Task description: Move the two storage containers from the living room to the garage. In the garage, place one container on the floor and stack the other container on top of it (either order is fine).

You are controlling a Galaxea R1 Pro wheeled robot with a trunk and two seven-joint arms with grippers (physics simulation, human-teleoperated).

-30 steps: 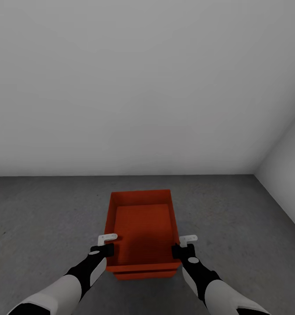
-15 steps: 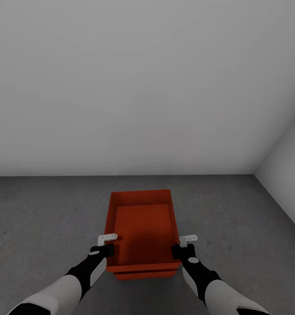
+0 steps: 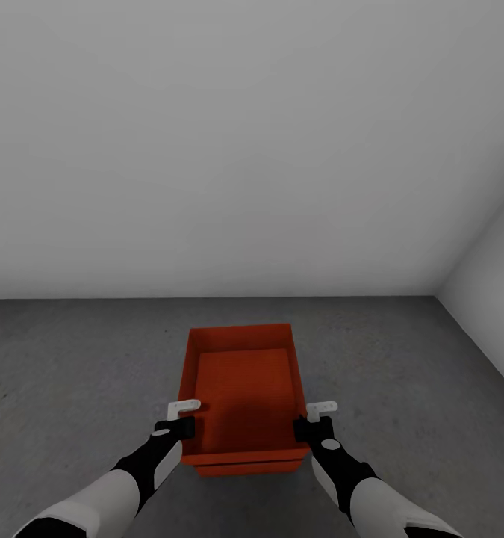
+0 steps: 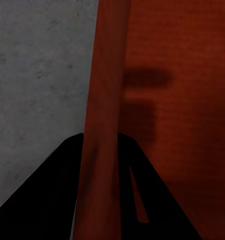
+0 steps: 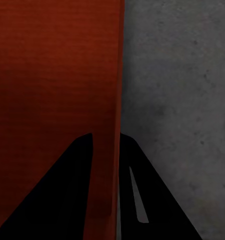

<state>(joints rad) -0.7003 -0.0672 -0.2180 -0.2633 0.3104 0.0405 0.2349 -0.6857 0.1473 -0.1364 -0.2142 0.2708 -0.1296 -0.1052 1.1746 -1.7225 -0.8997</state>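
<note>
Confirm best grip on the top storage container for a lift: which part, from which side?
Judging by its shape, the two long side walls, from above: the upper storage container is open-topped with thin rims. The left gripper and right gripper each straddle one wall, near the robot-side end.

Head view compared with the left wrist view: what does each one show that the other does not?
Head view: both arms, the right tool on the container's right wall, a second orange edge beneath it, and white walls.

Left wrist view: the left tool straddling the container's side wall, one finger outside.

Both: the orange container, the left tool, grey floor.
</note>
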